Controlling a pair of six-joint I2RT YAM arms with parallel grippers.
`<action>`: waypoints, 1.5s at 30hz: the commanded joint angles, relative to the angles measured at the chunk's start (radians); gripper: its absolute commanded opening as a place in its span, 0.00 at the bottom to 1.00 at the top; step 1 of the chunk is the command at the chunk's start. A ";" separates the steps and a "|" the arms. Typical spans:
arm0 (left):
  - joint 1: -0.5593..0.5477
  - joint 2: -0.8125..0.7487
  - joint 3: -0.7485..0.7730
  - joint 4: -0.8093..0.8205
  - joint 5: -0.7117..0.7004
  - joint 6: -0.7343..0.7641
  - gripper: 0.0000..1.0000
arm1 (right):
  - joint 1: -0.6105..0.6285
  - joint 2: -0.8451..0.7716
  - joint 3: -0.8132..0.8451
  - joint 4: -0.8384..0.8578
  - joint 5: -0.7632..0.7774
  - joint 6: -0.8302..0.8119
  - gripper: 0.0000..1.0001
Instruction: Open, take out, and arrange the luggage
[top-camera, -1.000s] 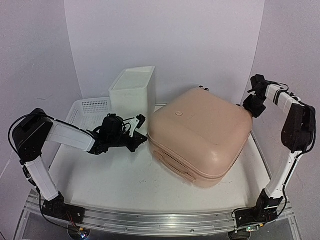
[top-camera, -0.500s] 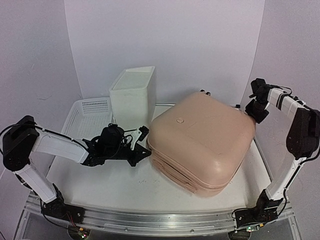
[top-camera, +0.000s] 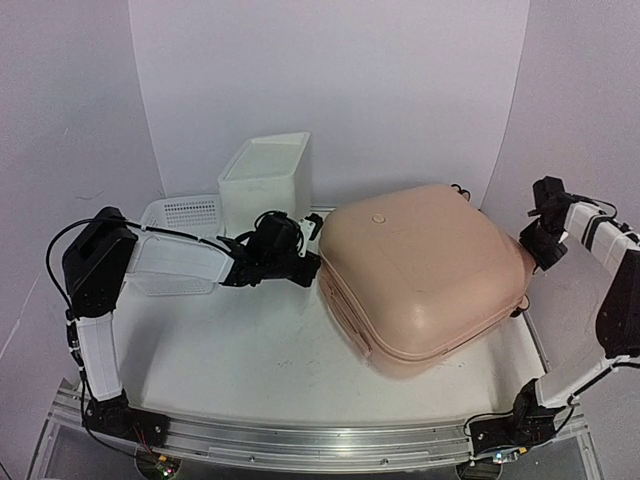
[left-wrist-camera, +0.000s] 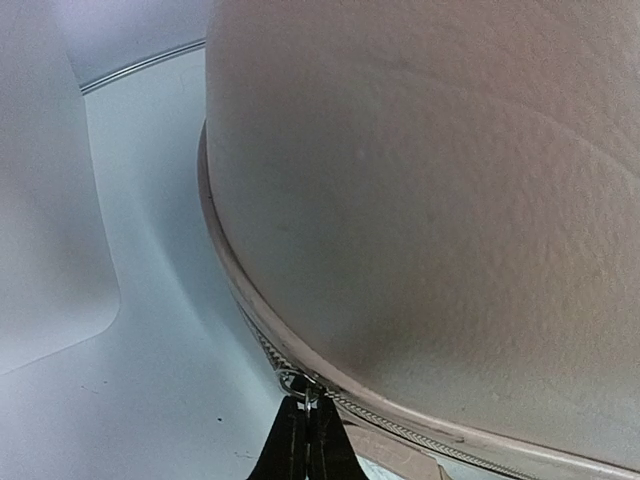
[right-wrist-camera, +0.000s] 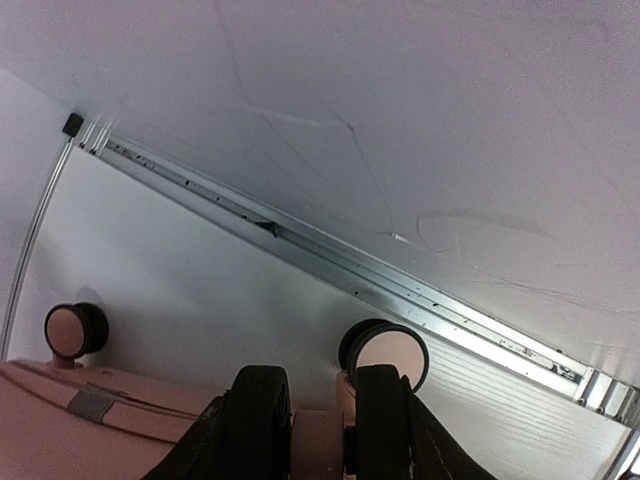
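I have the left jaws pinched shut on the luggage (top-camera: 425, 270) zipper (left-wrist-camera: 300, 384); right jaws clamp its edge beside a wheel (right-wrist-camera: 385, 360).

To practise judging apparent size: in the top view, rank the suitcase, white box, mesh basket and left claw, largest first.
1. luggage
2. white box
3. mesh basket, partly hidden, so its order against the box is unsure
4. left claw

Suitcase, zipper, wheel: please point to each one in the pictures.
Suitcase (top-camera: 425, 270), top external view, middle of the shell.
Zipper (left-wrist-camera: 299, 383), left wrist view, pull at the seam.
Wheel (right-wrist-camera: 391, 361), right wrist view, pink hub.
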 joint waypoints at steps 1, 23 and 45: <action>0.030 0.015 0.187 0.022 0.152 0.053 0.00 | 0.087 -0.143 -0.130 -0.001 -0.341 -0.288 0.28; 0.110 -0.048 0.077 -0.031 0.343 0.175 0.00 | 0.755 -0.358 0.149 -0.340 -0.516 -1.557 0.98; 0.098 -0.063 0.030 -0.031 0.536 0.292 0.00 | 1.160 -0.210 -0.160 0.153 0.096 -1.685 0.98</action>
